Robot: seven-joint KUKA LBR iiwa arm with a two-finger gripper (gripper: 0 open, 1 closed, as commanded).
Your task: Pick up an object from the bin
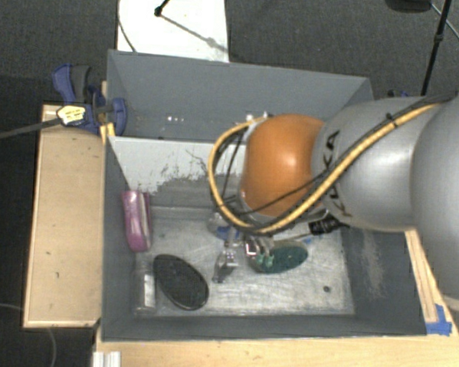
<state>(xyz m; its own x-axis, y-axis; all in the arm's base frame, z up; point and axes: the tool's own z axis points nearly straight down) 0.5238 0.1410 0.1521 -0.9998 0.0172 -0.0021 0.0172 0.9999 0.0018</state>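
My gripper [227,265] hangs low over the middle of the bin floor, under the orange wrist cover. A dark green rounded thing [285,258] lies just to its right, with its left end tucked under the gripper's body. A black oval pad [180,281] rests on the floor a short way to the gripper's left, toward the front. Nothing shows between the gripper's tips.
A pink oblong thing [135,219] leans along the bin's left wall. A small clear piece [147,287] lies beside the black oval in the front left corner. The arm and its cables cover the bin's right back part.
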